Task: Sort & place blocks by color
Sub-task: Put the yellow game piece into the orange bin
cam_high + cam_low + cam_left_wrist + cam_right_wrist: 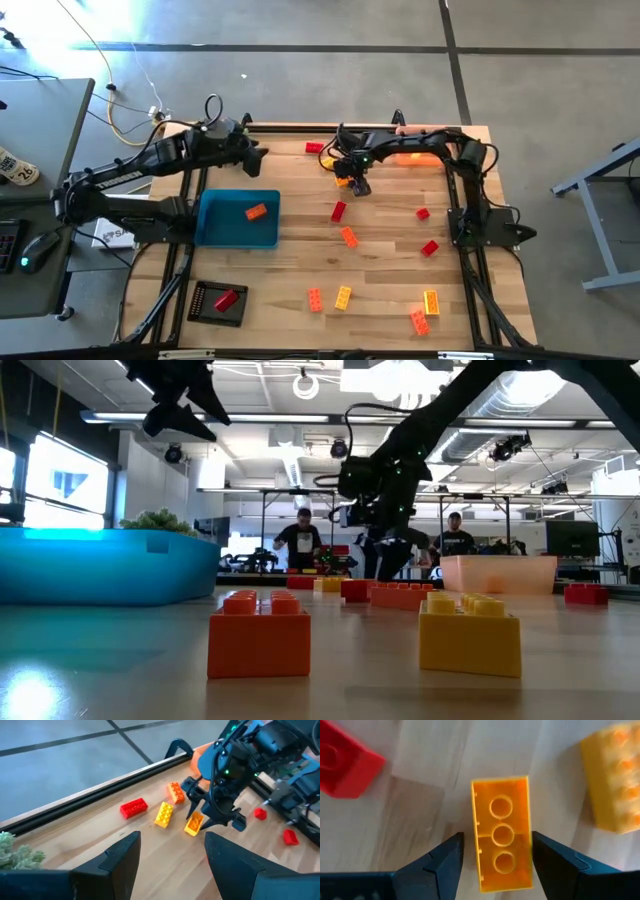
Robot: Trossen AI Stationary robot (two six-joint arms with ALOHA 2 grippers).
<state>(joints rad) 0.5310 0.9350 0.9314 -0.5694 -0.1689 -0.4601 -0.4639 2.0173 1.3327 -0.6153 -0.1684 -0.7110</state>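
The right end effector (495, 865) straddles an upturned yellow block (502, 832), one finger either side of its long walls; the block lies hollow side up with its three inner tubes showing, and the fingers stand close against its sides, though whether they already pinch it or are just about to cannot be told. The narrow way across suits the finger span, which is probably why the approach is lined up along the block's length. A yellow block (615, 780) lies just beside it and a red block (345, 767) a little further off, so a tidy grip matters if the neighbours are not to be nudged. In the high view this end effector (357, 183) works near the far edge of the counter (380, 270), beside an orange tray (420, 155), the likely home for this colour. The left end effector (172, 855) hangs spread wide and empty above the counter, facing the same cluster, apparently waiting. Nearer it sits a blue tray (215, 230) holding one orange block, and a black tray (205, 305) holding a red one. Many other blocks in red, orange and yellow lie scattered on the counter, so the sorting looks far from finished.
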